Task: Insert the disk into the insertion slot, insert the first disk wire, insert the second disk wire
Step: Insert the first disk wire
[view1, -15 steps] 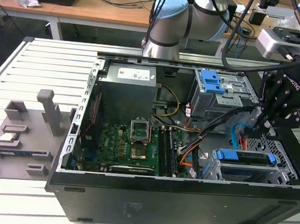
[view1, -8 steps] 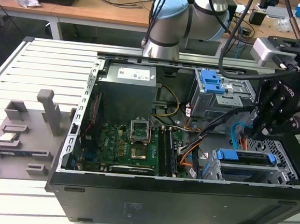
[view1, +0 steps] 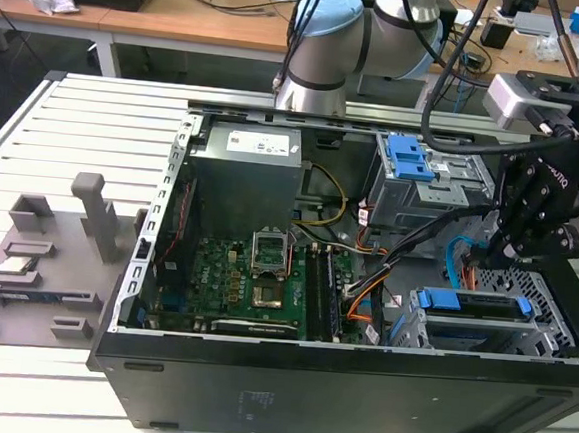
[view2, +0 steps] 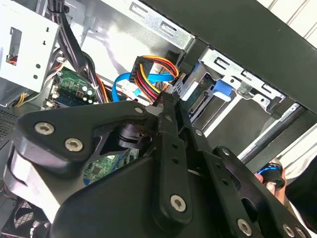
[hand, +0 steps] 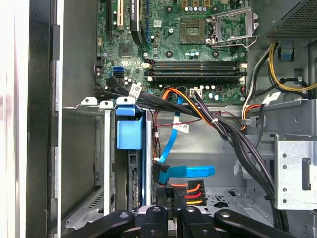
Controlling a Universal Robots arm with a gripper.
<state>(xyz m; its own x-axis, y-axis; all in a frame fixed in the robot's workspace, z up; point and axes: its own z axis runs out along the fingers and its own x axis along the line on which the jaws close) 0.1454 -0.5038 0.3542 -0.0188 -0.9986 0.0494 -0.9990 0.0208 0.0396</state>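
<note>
Two black fingers [hand: 156, 215] of the gripper [hand: 171, 214] are drawn close together, pinching the dark plug of the first wire [hand: 190, 188]. Its orange, red and yellow strands bend away just past the fingertips. In the second wrist view the same strands arch over the fingertips.

The disk [hand: 130, 136] sits in the slot [hand: 105, 148], just to one side of the fingers. Its blue carrier shows at the bay's mouth, and its connector edge runs close beside the fingertips. The held plug is near that edge, but whether it has entered the disk cannot be told.

The second wire [hand: 190, 171], flat and light blue, lies just ahead of the fingertips, folded across the first wire's strands. Its plug end rests beside the disk's connector edge and looks apart from it. From there the ribbon climbs away from the fingers and passes under the black cables [hand: 233, 141]. Farther out from the fingers is the board [hand: 188, 49].

In the exterior view the gripper reaches down into the open case [view1: 305, 398] at the exterior view's right, its fingertips close over the slot's inner end. The grey cage [view1: 427, 187] with blue latches stands beyond the fingers.
</note>
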